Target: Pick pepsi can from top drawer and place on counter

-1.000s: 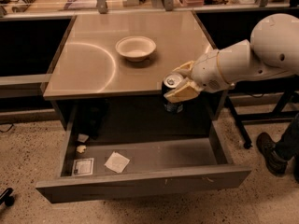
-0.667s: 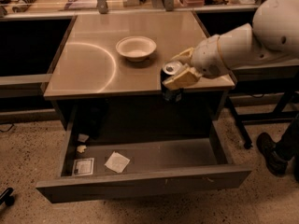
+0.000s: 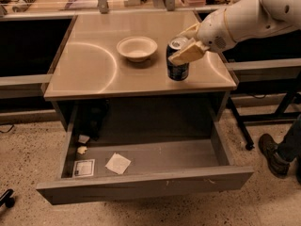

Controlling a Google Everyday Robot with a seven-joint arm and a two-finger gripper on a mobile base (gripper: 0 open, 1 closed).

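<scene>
Camera view: gripper (image 3: pixel 184 45) clasps the can (image 3: pixel 178 68) over the desk (image 3: pixel 89 72).
Held near its silver top, the blue can stands upright at the desk's front right, near a white bowl (image 3: pixel 137 47); below, the drawer (image 3: pixel 141 186) hangs open, holding paper scraps (image 3: pixel 117 164).

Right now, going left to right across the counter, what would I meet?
White bowl → pepsi can → the gripper, reaching in from the right and closed on the can.
</scene>
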